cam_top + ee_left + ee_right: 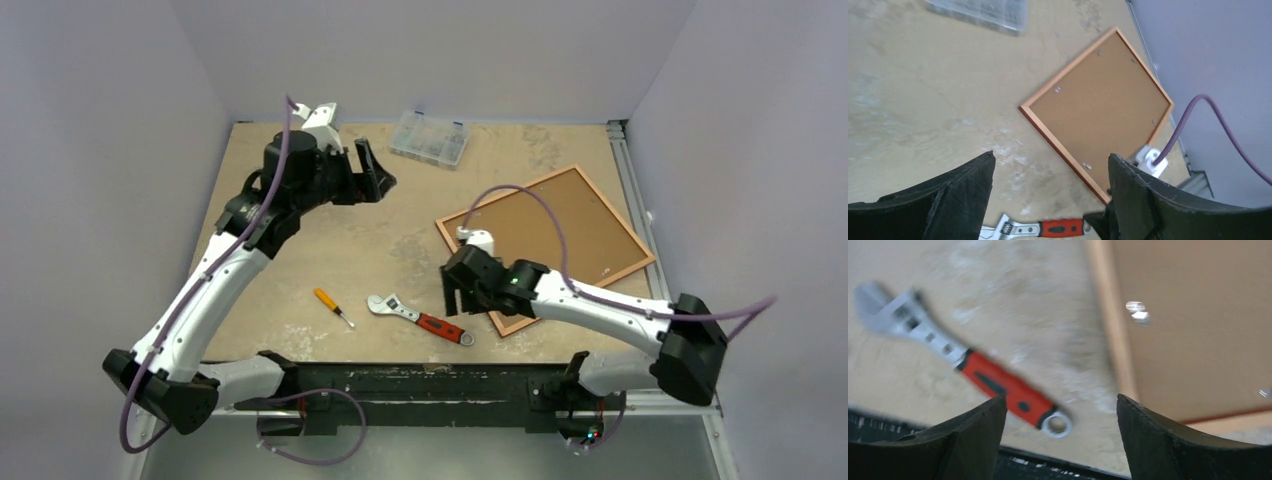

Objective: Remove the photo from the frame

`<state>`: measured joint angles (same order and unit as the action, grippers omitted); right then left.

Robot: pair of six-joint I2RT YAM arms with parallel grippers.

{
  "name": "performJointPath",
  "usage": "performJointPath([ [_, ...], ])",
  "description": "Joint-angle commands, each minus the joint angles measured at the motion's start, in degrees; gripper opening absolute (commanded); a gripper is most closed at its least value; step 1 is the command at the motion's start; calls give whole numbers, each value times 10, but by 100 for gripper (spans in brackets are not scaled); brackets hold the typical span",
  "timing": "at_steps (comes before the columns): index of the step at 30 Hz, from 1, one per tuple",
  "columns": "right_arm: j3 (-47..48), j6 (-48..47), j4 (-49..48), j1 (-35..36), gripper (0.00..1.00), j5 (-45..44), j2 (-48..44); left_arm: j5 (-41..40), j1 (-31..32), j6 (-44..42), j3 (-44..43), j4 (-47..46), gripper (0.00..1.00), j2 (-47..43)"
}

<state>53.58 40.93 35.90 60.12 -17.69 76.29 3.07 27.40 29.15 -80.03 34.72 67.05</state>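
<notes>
The left arm [205,290] and right arm [600,308] have white links, black joints and purple cables [1179,127]; the left claw [372,178] and right claw [458,295] are black.

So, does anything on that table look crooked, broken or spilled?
Only the frame looks off. It lies face down with its brown backing up, and it is turned at an angle to the edges of the table. Nothing looks broken or spilled.
</notes>
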Motion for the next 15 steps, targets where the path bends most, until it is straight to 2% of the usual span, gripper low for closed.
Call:
performJointPath([
  [1,-79,133,67,-129,81,-68,-128,155,7,86,40,-98,80,52],
  [4,-117,180,113,-212,98,-106,-240,192,47,105,44,-123,80,94],
  [8,-137,173,122,-324,98,-130,-331,198,127,74,13,-124,80,152],
  [12,-129,136,110,-463,99,-73,-285,220,183,71,2,-157,80,193],
  [15,-127,135,115,-540,98,-52,-225,222,217,51,-11,-161,80,214],
])
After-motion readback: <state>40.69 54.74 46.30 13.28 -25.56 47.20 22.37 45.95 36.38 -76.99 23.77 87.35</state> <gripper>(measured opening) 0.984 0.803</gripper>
